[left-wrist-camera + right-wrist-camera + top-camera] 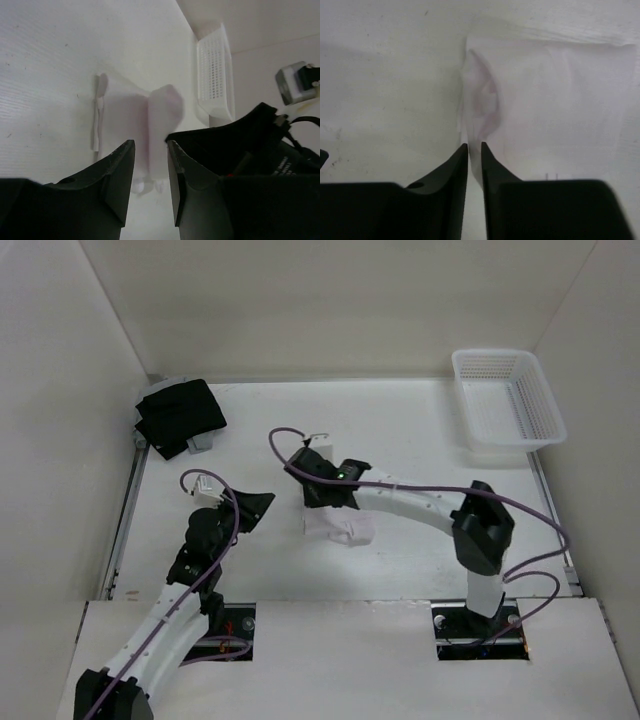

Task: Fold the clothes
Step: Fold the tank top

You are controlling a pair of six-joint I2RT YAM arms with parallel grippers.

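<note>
Overhead, white walls (330, 300) enclose the white table (400, 440) bearing clothes (340, 530).

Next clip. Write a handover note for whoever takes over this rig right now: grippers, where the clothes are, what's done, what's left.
Left gripper: open, empty, beside the white garment.
Right gripper: low over the garment's edge, jaws nearly together at a raised crease; grip unclear.
White garment: a small, partly folded bundle mid-table.
Black garment: far-left corner. Mesh basket: far right, nothing seen inside.
Done: the white garment looks partly folded.
Left: probably finish the fold, clear the right gripper and flatten that crease.
</note>
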